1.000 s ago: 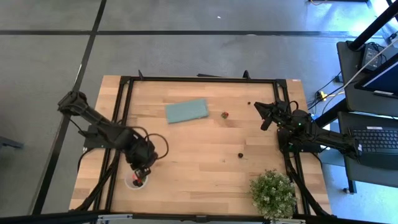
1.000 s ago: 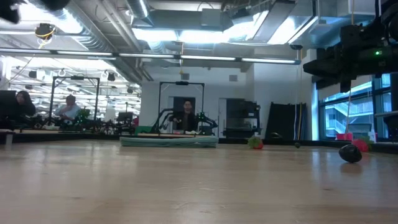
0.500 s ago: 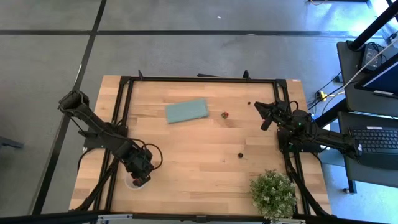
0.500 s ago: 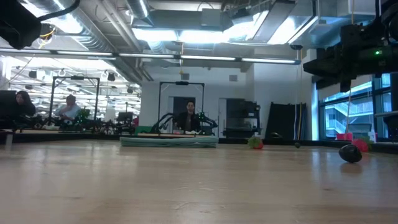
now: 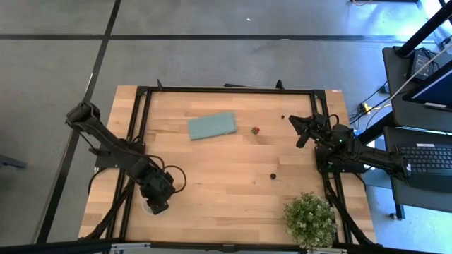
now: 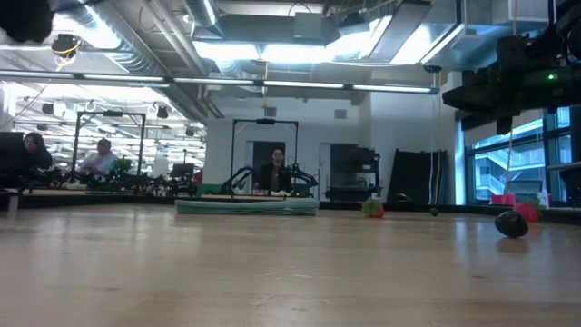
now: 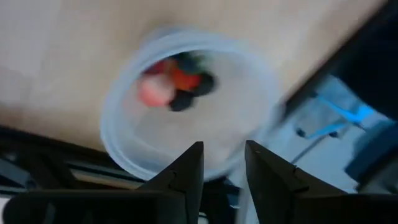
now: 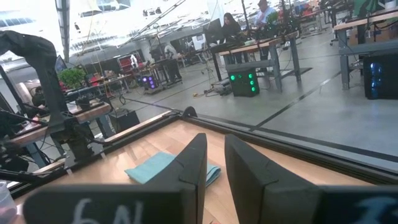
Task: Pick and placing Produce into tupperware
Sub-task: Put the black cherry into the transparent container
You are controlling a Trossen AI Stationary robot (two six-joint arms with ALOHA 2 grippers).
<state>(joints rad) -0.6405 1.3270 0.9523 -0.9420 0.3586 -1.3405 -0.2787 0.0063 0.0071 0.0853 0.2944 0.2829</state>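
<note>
The tupperware [image 7: 124, 155] is a round clear cup at the table's near left corner. It holds red and dark berries [image 7: 177, 84]. In the high view only a sliver of its rim [image 5: 147, 208] shows beside my left gripper [image 5: 158, 203]. My left gripper [image 7: 222, 149] hangs over the cup, pointing down, fingers slightly open and empty. Loose produce lies on the wood: a red berry [image 5: 256, 130], a dark berry [image 5: 272, 176] and a tiny dark one [image 5: 282, 117]. The low view also shows the dark berry [image 6: 511, 223]. My right gripper [image 5: 300, 130] waits, slightly open, near the right edge.
A flat teal-blue rectangle [image 5: 212, 125] lies left of the red berry. A bushy potted plant [image 5: 309, 219] stands at the near right corner. A black frame [image 5: 226, 89] runs around the table. People sit at desks in the room beyond.
My left gripper has moved toward the table's near left corner, staying over the cup. It now covers most of the cup in the high view. The right arm and the loose berries have kept still.
</note>
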